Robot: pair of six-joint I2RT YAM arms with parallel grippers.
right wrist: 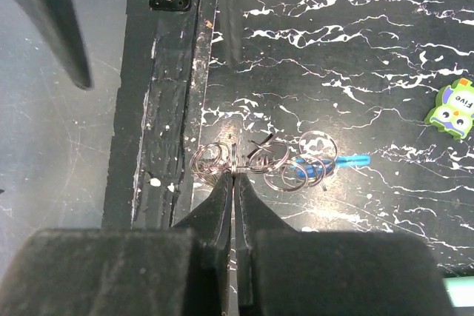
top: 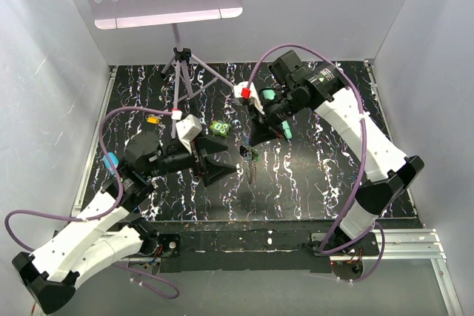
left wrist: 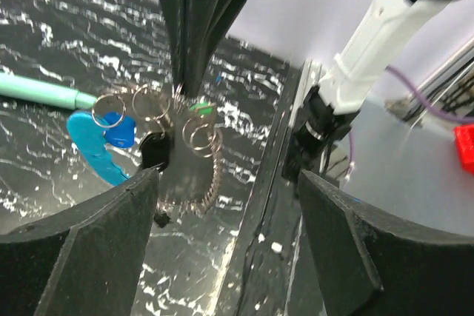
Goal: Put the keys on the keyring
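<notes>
Fingers of the left gripper [top: 224,169] are spread wide apart and nothing is held between them. They are stationed just on the near side of the keyring [right wrist: 274,164], which is framed in the gap in the left wrist view. The keyring's wire rings are clamped between the closed fingers of the right gripper [right wrist: 235,175], and its chain [left wrist: 213,183] is draped below the rings beside the blue clasp [left wrist: 92,146]. A scrap of light green is seen among the rings, but whether it is a key cannot be told. A teal stick [left wrist: 37,90] is seen just beside the clasp. A green square block [top: 218,129] is laid on the table [top: 311,183] near the keyring, on its far left side. The yellow-orange key [top: 152,119] is found well apart from the keyring, further left. A tripod [top: 181,61] is set beyond the keyring, at the back.
</notes>
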